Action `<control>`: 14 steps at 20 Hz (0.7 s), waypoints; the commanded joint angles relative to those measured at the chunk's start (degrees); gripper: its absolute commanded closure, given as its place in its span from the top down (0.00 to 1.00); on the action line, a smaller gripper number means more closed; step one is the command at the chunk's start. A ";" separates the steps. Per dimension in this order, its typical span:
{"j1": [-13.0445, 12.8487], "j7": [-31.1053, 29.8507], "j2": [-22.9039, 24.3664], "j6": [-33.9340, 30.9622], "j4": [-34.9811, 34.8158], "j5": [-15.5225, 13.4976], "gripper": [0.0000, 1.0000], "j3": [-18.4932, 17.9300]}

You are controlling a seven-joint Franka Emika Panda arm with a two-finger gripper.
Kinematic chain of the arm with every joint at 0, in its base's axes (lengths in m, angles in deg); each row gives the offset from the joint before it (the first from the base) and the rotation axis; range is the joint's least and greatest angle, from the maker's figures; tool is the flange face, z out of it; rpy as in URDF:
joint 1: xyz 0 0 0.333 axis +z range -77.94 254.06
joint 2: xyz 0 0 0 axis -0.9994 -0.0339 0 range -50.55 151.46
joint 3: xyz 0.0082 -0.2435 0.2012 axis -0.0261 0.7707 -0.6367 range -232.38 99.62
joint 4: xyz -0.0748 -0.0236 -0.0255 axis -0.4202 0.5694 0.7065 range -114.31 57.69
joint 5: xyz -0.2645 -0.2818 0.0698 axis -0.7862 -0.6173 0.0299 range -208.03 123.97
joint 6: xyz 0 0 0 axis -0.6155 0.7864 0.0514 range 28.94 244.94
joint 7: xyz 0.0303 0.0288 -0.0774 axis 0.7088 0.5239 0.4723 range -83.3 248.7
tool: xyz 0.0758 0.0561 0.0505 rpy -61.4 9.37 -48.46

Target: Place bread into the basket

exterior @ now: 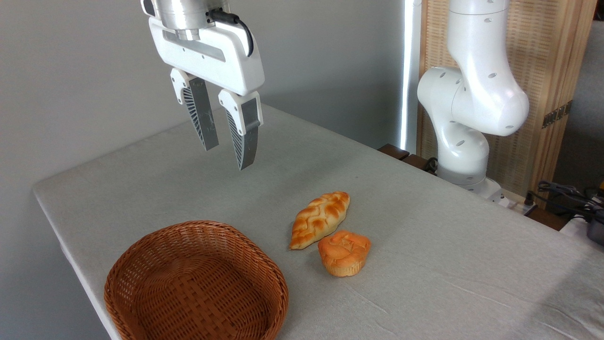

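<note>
A: Your table, basket, gripper?
B: Basket sits front-left, seemingly empty. Gripper hangs above, jaws fully open, holding nothing.
A: Your bread?
B: Lying right of basket, apparently touching the bun.

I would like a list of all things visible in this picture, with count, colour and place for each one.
bread: one, golden-orange, braided, middle of the table
bun: one, orange, round, just right of the bread's near end
basket: one, reddish-brown wicker, empty, near left of the table
table: one, grey cloth cover
cables: dark, far right edge
arm base: one, white, behind the table on the right
gripper: one, white with grey fingers, open, high above the table, holding nothing
</note>
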 commanded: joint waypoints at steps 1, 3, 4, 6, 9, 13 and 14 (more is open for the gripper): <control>0.02 0.50 0.45 0.03 0.07 0.13 1.00 -0.46; 0.02 0.50 0.44 0.03 0.16 0.04 1.00 -0.55; 0.02 0.50 0.44 0.03 0.16 0.04 1.00 -0.64; 0.10 0.50 0.44 0.12 0.25 0.04 1.00 -0.90; 0.10 0.42 0.27 0.30 0.25 0.04 1.00 -0.99; 0.10 0.42 0.18 0.21 0.16 0.13 1.00 -0.64; 0.10 0.33 0.18 0.12 0.25 0.13 1.00 -0.64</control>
